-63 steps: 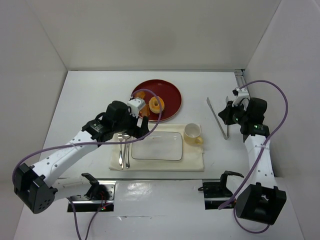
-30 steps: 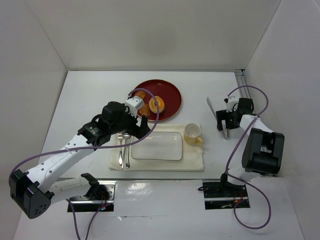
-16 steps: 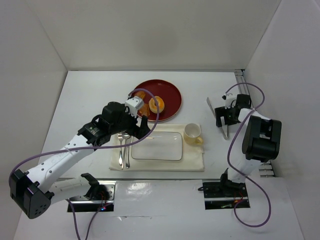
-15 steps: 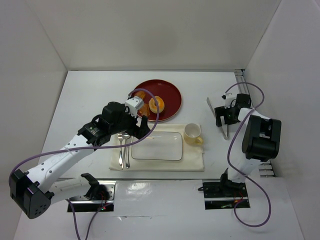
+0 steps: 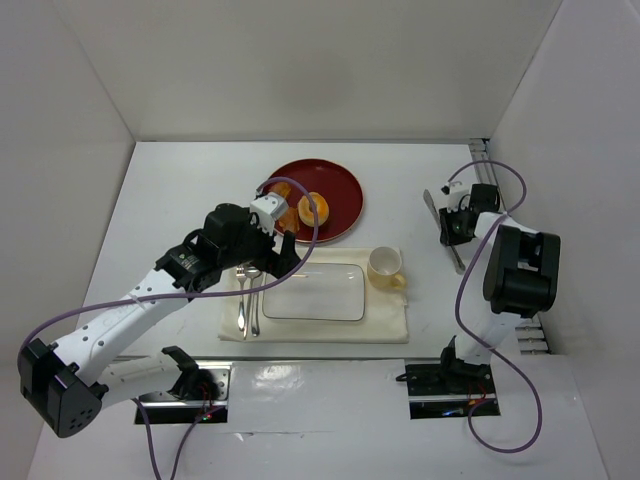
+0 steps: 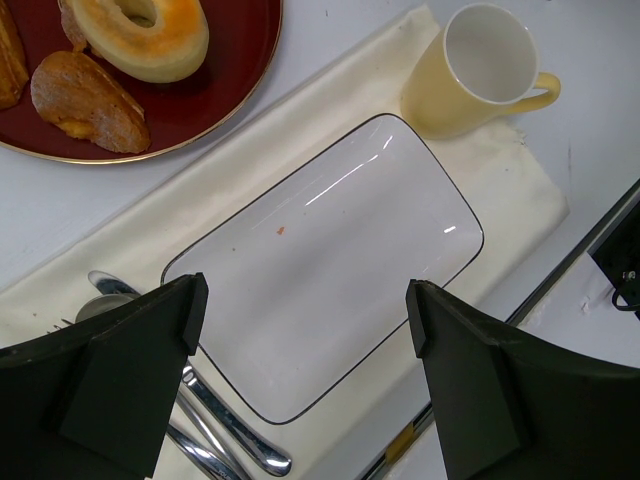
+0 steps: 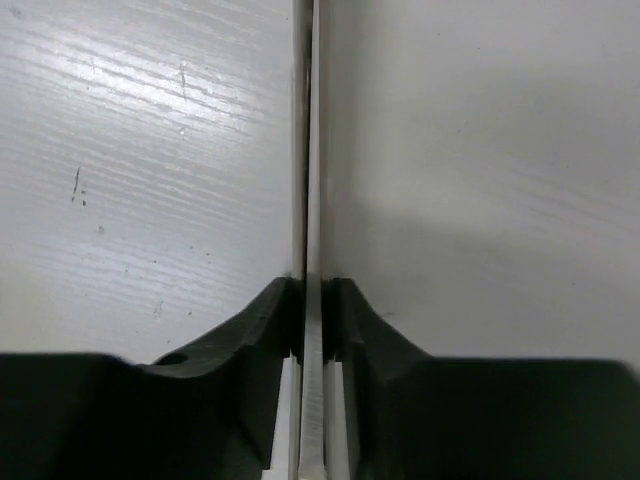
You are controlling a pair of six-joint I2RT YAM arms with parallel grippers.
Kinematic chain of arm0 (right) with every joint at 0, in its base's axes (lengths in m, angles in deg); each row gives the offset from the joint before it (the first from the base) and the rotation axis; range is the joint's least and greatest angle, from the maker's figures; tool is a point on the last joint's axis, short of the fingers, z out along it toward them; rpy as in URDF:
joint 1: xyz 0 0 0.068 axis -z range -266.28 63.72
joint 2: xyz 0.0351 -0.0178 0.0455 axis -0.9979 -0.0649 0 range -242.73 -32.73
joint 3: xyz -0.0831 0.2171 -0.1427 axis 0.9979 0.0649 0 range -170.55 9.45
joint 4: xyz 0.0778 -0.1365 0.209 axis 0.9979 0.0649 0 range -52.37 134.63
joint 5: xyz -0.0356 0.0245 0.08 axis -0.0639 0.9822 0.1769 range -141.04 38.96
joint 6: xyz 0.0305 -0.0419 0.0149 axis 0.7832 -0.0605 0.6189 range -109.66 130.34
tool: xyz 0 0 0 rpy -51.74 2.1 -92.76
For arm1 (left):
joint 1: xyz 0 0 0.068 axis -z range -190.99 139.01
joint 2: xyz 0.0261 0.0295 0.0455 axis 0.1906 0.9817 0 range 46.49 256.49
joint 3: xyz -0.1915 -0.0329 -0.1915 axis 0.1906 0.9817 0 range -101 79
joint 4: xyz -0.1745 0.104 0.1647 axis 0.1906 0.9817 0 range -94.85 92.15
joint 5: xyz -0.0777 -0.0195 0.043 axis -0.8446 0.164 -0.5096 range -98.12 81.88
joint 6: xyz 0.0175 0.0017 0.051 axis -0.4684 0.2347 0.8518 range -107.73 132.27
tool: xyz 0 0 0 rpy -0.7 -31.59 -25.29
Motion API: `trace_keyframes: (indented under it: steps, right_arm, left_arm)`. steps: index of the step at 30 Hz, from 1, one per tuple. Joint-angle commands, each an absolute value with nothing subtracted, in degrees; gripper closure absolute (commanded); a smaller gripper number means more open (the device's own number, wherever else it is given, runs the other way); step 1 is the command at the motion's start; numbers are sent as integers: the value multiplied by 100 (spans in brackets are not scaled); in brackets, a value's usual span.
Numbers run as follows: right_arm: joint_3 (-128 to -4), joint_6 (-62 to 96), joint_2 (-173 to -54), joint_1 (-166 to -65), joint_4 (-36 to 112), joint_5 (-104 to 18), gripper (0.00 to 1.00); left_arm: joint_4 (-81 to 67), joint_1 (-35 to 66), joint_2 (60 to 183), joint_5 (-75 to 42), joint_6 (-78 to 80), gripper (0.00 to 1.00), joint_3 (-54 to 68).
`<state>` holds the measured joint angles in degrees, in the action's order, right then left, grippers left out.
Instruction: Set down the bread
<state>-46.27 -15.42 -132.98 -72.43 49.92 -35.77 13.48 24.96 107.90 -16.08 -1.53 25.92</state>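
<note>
The bread [image 5: 313, 208] [image 6: 140, 40], a golden ring-shaped roll, lies on the red round plate [image 5: 343, 182] [image 6: 250, 70] at the back of the table. My left gripper [image 5: 281, 250] [image 6: 300, 310] hovers open with nothing in it, above the white rectangular plate [image 5: 315, 292] [image 6: 330, 260] and just in front of the red plate. Off to the right, my right gripper [image 5: 452, 225] [image 7: 312, 290] is shut on thin metal tongs [image 5: 432, 205] [image 7: 308, 150], their two arms pressed together between the fingers, low over the table.
Two browner bread pieces [image 5: 283, 215] [image 6: 85, 100] share the red plate. A cream cup [image 5: 385, 265] [image 6: 480, 70] stands right of the white plate on a cream cloth [image 5: 385, 325]. Fork and spoon [image 5: 247, 300] lie at the cloth's left. White walls enclose the table.
My right gripper went from open to shut on the tongs, and the tongs shifted slightly right. The left arm and the bread have stayed put.
</note>
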Motion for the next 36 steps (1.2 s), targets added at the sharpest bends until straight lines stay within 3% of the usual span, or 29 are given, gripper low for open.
trace_keyframes:
  steps: [1, 3, 5, 8, 14, 16, 17, 22, 36]
  right_arm:
    - [-4425, -1603, -13117, -7283, 5010, -3636, 82]
    - [-4425, -1603, -12986, -7283, 5063, -3575, 83]
    - [-4425, -1603, -12731, -7283, 5212, -3505, 93]
    - [-4714, -1656, -12327, -7283, 5537, -3285, 93]
    - [-5514, -1656, -11782, -7739, 6292, -2959, 82]
    - [-5750, -1656, -11703, -7915, 6399, -2959, 77]
    - [-5830, -1656, -11702, -8003, 6512, -2959, 70]
    - [-6261, -1454, -11588, -8566, 6716, -2959, 58]
    - [-6780, -1102, -11412, -10096, 6997, -3373, 50]
  left_arm:
    - [1079, 2523, 10766, -1743, -205, 0, 2609]
    - [1079, 2523, 10766, -1743, -205, 0, 2609]
    - [1079, 2523, 10766, -1691, -205, 0, 2609]
    - [1079, 2523, 10766, -1691, -205, 0, 2609]
    - [1079, 2523, 10766, -1691, -205, 0, 2609]
    - [1079, 2523, 10766, -1638, -205, 0, 2609]
    - [1079, 2523, 10766, -1638, -205, 0, 2609]
    - [1079, 2523, 10766, -1586, -205, 0, 2609]
    - [1079, 2523, 10766, -1533, -152, 0, 2609]
